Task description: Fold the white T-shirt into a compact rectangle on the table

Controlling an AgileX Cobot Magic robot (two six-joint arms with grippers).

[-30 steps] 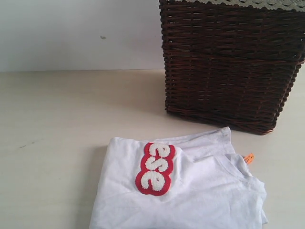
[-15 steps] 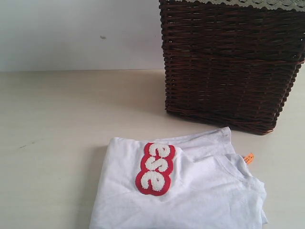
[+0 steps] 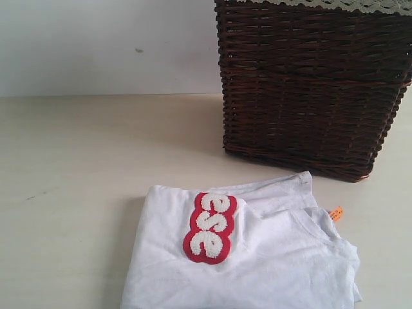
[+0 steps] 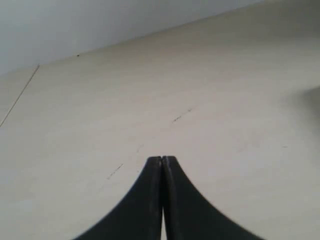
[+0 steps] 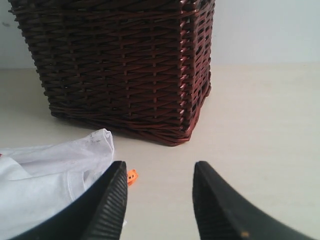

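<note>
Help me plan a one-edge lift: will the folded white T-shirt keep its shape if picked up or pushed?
Probably floppy: the white T-shirt lies in soft, wrinkled layers, so a one-edge lift would likely let it sag and unfold. Likely light, being thin cloth. Pushed across the smooth table, it would probably bunch rather than slide whole.

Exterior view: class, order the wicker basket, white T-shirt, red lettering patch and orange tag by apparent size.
1. wicker basket, cropped
2. white T-shirt, cropped too, so close
3. red lettering patch
4. orange tag
</note>
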